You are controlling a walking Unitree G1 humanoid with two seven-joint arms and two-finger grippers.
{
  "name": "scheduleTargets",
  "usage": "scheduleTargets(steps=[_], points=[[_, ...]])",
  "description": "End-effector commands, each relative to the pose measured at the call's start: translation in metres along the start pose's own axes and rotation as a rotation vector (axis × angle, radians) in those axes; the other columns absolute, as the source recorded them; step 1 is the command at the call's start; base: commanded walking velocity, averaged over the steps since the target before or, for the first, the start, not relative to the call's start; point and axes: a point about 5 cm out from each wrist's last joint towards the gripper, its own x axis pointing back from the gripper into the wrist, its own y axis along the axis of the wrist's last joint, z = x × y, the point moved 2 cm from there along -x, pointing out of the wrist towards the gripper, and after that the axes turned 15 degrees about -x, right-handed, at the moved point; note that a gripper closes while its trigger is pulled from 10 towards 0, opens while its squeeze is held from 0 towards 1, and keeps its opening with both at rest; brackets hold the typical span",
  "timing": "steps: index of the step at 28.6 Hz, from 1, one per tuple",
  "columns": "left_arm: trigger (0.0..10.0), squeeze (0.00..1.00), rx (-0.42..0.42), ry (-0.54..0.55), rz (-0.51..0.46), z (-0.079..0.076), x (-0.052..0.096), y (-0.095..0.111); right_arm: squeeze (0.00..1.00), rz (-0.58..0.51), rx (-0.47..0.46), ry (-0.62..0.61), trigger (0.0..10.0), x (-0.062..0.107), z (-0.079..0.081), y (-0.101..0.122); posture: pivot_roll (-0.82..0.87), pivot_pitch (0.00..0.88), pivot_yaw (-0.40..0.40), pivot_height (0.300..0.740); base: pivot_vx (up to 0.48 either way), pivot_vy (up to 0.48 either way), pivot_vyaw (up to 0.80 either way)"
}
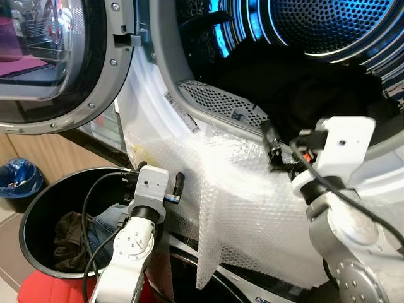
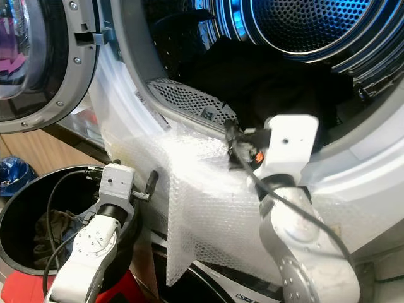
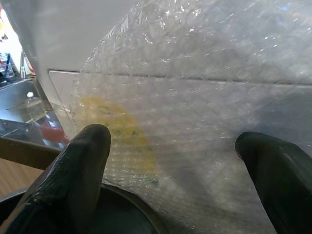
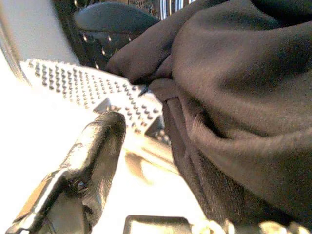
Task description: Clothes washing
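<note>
We are seeing loading partway done. One dark garment (image 1: 315,95) is already lying inside the drum (image 1: 328,25) of the washing machine, heaped at the mouth, just behind the perforated grey sill (image 1: 221,101). More laundry (image 1: 82,233) is sitting in the black bin (image 1: 38,208) on the floor to the machine's left, so we are judging there is more to move.

The right pincer (image 1: 273,148) is sitting at the drum's lower rim, just in front of the dark garment; in the right wrist view one finger (image 4: 92,151) is showing beside the cloth, and we cannot tell how far apart the fingers are or whether they are holding anything. The left pincer (image 3: 178,161) is hanging over the bin's rim, spread wide and empty, facing the bubble wrap (image 1: 246,196) draped over the machine front.

Count: one door (image 1: 50,63), swung wide; one bin; one bubble wrap sheet; one garment pile in the drum; at least two pieces in the bin, brownish and denim-blue, though we are not sure.
</note>
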Motion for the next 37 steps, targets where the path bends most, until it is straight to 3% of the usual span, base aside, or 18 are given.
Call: scheduleTargets(steps=[1,4,7,8,13,16,18,20,23,28,35,37], points=[[10.0,0.00,0.028,-0.091,-0.067,-0.021,-0.002,0.017,0.00,0.083,0.005,-0.106,10.0,0.004,-0.017,-0.018,-0.22,0.078,-0.116,0.740,0.000,0.000,0.00],[10.0,0.00,0.029,-0.088,-0.065,-0.021,-0.002,0.016,0.00,0.120,-0.055,-0.150,10.0,0.009,-0.023,-0.027,-0.22,0.079,-0.117,0.740,0.000,0.000,0.00],[10.0,0.00,0.029,-0.086,-0.064,-0.020,-0.002,0.016,0.00,0.109,-0.116,-0.103,10.0,0.013,-0.024,-0.029,-0.22,0.079,-0.116,0.740,0.000,0.000,0.00],[10.0,0.00,0.029,-0.087,-0.064,-0.020,-0.002,0.016,0.00,0.089,-0.189,-0.032,10.0,0.014,-0.023,-0.025,-0.22,0.077,-0.116,0.740,0.000,0.000,0.00],[10.0,0.00,0.031,-0.092,-0.064,-0.021,-0.002,0.016,0.00,0.051,-0.252,0.161,10.0,0.023,-0.020,-0.010,-0.22,0.075,-0.114,0.740,0.000,0.000,0.00],[10.0,0.00,0.031,-0.094,-0.067,-0.022,-0.002,0.016,0.00,0.037,-0.289,0.254,10.0,0.025,-0.009,-0.004,-0.22,0.072,-0.113,0.740,0.000,0.000,0.00],[10.0,0.00,0.029,-0.095,-0.069,-0.022,-0.002,0.016,0.00,0.014,-0.380,0.380,10.0,0.029,0.003,0.005,-0.21,0.068,-0.113,0.740,0.000,0.000,0.00],[10.0,0.00,0.029,-0.095,-0.069,-0.021,-0.002,0.016,0.00,0.010,-0.412,0.428,10.0,0.031,0.007,0.009,-0.21,0.067,-0.113,0.740,0.000,0.000,0.00],[10.0,0.00,0.030,-0.098,-0.069,-0.022,-0.001,0.016,0.00,-0.011,-0.545,0.587,10.0,0.039,0.014,0.022,-0.21,0.066,-0.116,0.740,0.000,0.000,0.00],[10.0,0.00,0.033,-0.096,-0.068,-0.022,-0.001,0.016,0.00,-0.042,-0.589,0.675,10.0,0.040,0.014,0.034,-0.21,0.066,-0.117,0.740,0.000,0.000,0.00],[10.0,0.00,0.033,-0.093,-0.070,-0.022,-0.002,0.017,0.00,-0.029,-0.563,0.703,10.0,0.031,0.014,0.042,-0.21,0.063,-0.118,0.740,0.000,0.000,0.00],[10.0,0.00,0.032,-0.090,-0.071,-0.022,-0.003,0.017,0.00,-0.007,-0.541,0.703,10.0,0.021,0.018,0.039,-0.20,0.062,-0.119,0.740,0.000,0.000,0.00]])
